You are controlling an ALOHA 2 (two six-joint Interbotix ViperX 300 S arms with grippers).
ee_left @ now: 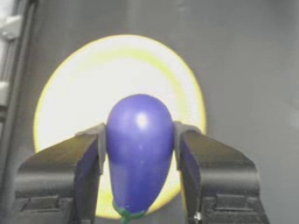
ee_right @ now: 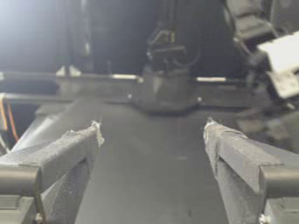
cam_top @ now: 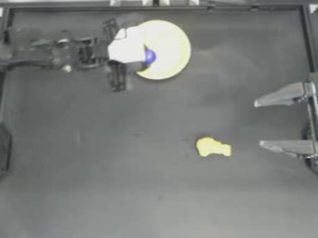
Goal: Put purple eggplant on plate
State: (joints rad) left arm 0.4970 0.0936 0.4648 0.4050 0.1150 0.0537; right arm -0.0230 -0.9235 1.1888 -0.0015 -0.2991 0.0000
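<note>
Eggplant (ee_left: 140,148) gripped, seemingly over plate (ee_left: 88,87).

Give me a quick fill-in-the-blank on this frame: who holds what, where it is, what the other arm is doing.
1. The left gripper is shut on the ____.
2. The held eggplant hangs over the ____.
3. The right gripper, parked at the table's right edge, has its jaws ____.
4. The lumpy object lying loose on the table is ____ in colour.

Missing words: eggplant; plate; open; yellow
</note>
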